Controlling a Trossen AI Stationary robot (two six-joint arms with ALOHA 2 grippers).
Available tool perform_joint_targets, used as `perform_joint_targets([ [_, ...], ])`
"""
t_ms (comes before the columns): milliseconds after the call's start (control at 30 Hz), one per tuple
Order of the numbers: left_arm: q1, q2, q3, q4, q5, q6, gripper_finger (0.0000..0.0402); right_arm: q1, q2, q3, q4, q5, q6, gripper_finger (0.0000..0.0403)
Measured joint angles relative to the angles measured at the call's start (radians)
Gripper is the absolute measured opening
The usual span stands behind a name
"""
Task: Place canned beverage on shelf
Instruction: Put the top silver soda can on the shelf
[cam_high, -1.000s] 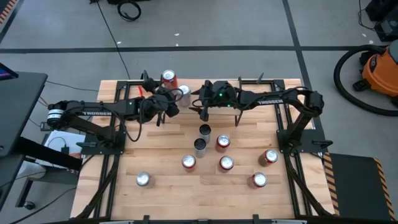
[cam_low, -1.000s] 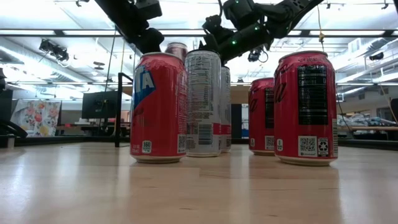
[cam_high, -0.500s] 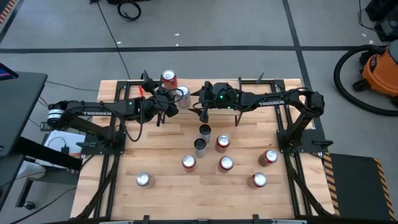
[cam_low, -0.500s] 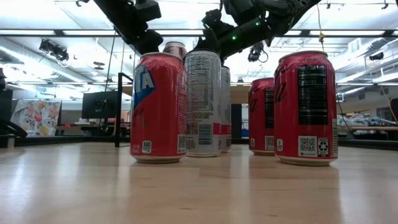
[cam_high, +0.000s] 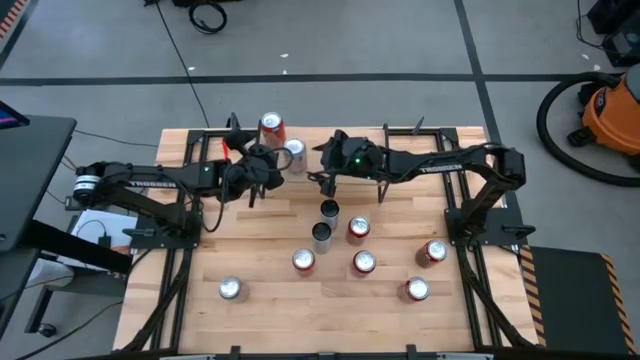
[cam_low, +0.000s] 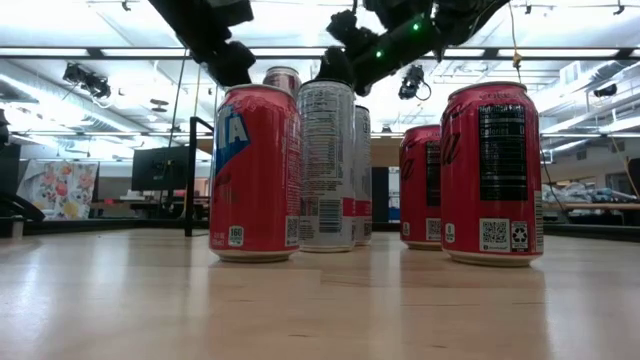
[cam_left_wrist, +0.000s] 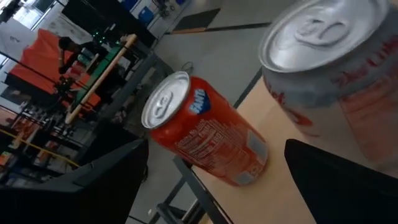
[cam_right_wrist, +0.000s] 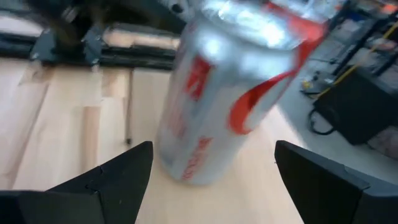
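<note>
A silver can (cam_high: 295, 152) and a red can (cam_high: 270, 127) stand upright on their bases on the shelf's light wood top (cam_high: 312, 136) at the far middle of the table. My left gripper (cam_high: 272, 165) hovers open just left of the silver can (cam_left_wrist: 336, 81), with the red can (cam_left_wrist: 205, 137) beyond it. My right gripper (cam_high: 320, 162) hovers open just right of the silver can (cam_right_wrist: 230, 87), which stands ahead of its fingers. Neither gripper touches a can.
Several more cans stand on the tabletop nearer the front, among them two dark-topped ones (cam_high: 330, 209) (cam_high: 321, 233) and a red-and-silver one (cam_high: 231, 289) at the near left. In the low view red cans (cam_low: 255, 170) (cam_low: 492, 170) fill the foreground.
My right gripper has risen a little above the silver can and turned slightly, staying open. The cans have kept still.
</note>
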Motion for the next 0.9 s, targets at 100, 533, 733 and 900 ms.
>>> perform_joint_targets([
  [100, -0.022, -0.006, 0.000, -0.043, 0.010, -0.041, 0.0389, 0.023, -0.032, 0.000, -0.032, 0.010, 0.003, 0.0348],
  [533, -0.090, -0.026, -0.095, -0.033, 0.279, -0.187, 0.0389, 0.071, -0.035, 0.000, -0.035, -0.199, 0.044, 0.0348],
  [733, -0.170, -0.027, -0.128, 0.033, 0.186, -0.193, 0.0389, 0.081, -0.006, 0.037, -0.051, -0.219, 0.051, 0.0348],
  [900, -0.194, -0.059, -0.122, 0.032, 0.155, -0.181, 0.0389, 0.102, 0.084, 0.175, -0.117, -0.212, 0.009, 0.0348],
])
